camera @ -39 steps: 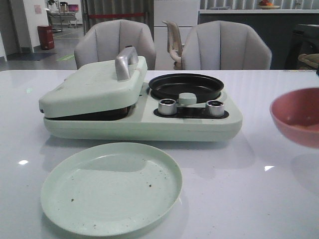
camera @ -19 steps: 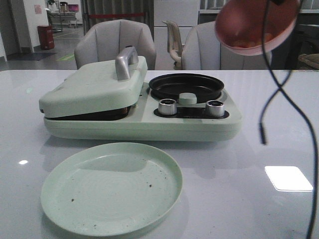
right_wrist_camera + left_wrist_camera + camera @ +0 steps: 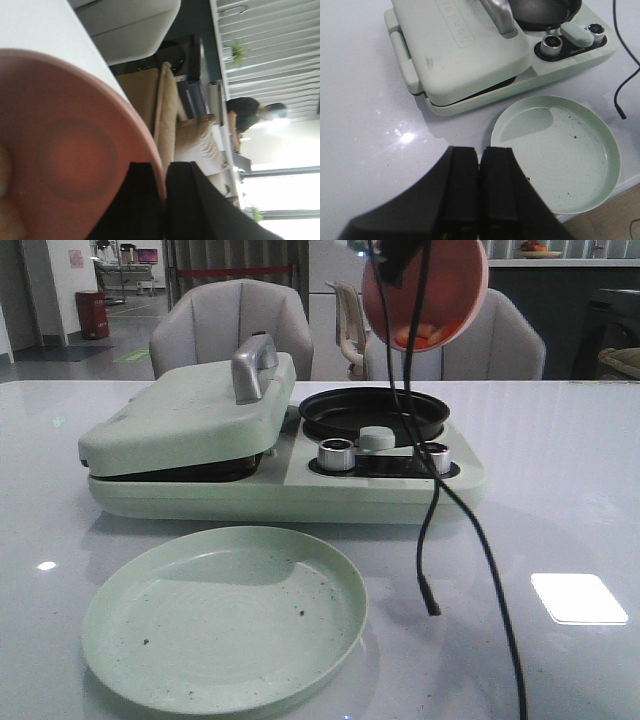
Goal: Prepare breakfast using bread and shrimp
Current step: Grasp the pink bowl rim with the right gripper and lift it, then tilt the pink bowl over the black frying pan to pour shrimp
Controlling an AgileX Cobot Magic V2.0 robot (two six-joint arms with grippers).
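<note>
My right gripper (image 3: 164,200) is clamped on the rim of the pink bowl (image 3: 425,290), its two dark fingers pinching the edge at the lower middle of the right wrist view. In the front view the bowl hangs tipped at the top centre of the frame, over the black pan (image 3: 374,412), and the shrimp (image 3: 420,334) sit pale orange against its lowest inner wall. My left gripper (image 3: 479,192) sits idle at the bottom of its view with the fingers pressed together on nothing.

I judge the shrimp light, soft and slick, likely to slide out at a steeper tilt; holding the rigid bowl by its rim suits that. I see no bread; the green grill (image 3: 190,430) is shut. The empty green plate (image 3: 225,615) fills the lower left. The raised lettering on the grill lid is too faint to read.
</note>
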